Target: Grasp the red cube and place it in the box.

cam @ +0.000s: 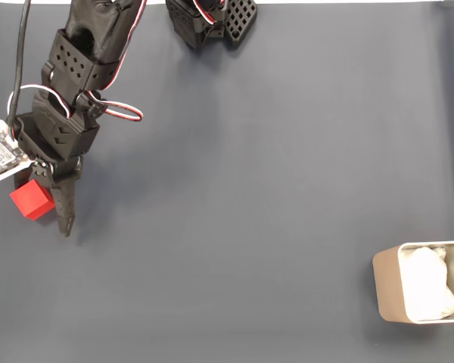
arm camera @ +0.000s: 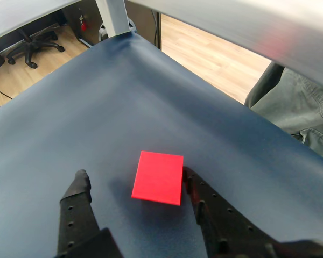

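In the wrist view the gripper (arm camera: 134, 180) reached out over the dark blue table cover (arm camera: 70, 134) with its jaws spread wide: the red cube (arm camera: 158, 178) sat between them, its right edge against the right finger (arm camera: 204, 207) and a clear gap to the left one (arm camera: 78, 193). In the fixed view the black arm (cam: 72, 91) slanted down from the top edge (white and red wires looped along it). The beige box (cam: 386, 291) lay far across the table, well apart from the cube
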